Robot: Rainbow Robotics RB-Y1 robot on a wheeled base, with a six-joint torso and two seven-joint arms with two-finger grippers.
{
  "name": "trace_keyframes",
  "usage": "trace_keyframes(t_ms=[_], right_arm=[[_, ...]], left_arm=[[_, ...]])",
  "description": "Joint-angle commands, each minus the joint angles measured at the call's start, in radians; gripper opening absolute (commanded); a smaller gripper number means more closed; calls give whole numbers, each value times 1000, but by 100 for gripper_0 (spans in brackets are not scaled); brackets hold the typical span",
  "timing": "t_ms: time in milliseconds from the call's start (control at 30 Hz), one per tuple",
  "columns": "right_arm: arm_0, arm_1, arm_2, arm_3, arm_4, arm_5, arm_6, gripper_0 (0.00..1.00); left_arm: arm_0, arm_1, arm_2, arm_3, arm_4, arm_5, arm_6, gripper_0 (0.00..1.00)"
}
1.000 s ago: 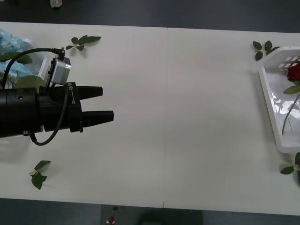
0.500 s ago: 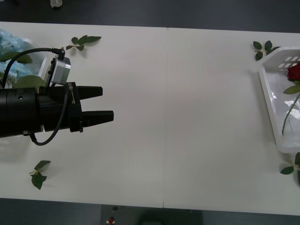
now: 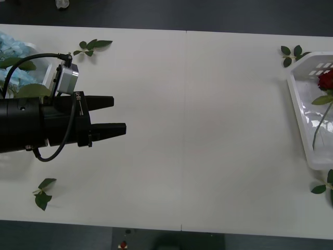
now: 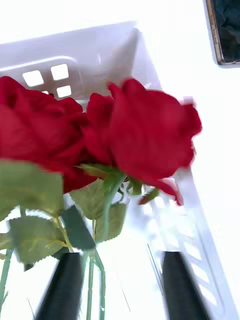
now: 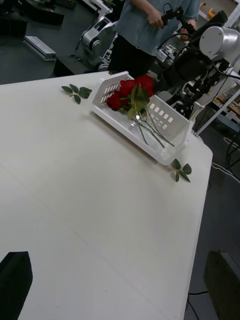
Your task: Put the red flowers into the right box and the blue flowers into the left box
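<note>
Red flowers (image 5: 131,90) lie in the right box (image 5: 170,131), blooms toward its far end and stems along its floor. In the front view one red flower (image 3: 327,80) shows in the right box (image 3: 302,122) at the table's right edge. My right gripper (image 4: 122,262) hovers open just over the red flowers (image 4: 145,135), with thin green stems passing between its black fingers (image 4: 62,290). Blue flowers (image 3: 11,54) sit in the left box (image 3: 48,73) at the far left. My left gripper (image 3: 119,114) hangs open over bare table, holding nothing.
Loose green leaf sprigs lie near the back left (image 3: 92,46), the front left (image 3: 42,192), by the right box's far corner (image 3: 292,53) and by its near corner (image 3: 323,186). The white table (image 3: 208,130) stretches between the two boxes.
The rose stem in the right box has shifted slightly. The left arm has not moved.
</note>
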Motion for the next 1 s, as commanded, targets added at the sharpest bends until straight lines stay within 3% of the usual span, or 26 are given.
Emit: trace_keyframes(t_ms=[33,533,733,1000], right_arm=[[-12,-35,-24,-27,-10,-3,32,98],[-12,20,-26,-482,-56,335,102,98],[-10,123,-66,-648,-96,421,297,98],[-10,247,-139,-732,-246,436,587,98]], left_arm=[[-16,13,1,-26,8,4,-26,100],[-16,13,1,-26,8,4,-26,100],[-16,13,1,-26,8,4,-26,100],[-16,13,1,-26,8,4,-26,100]])
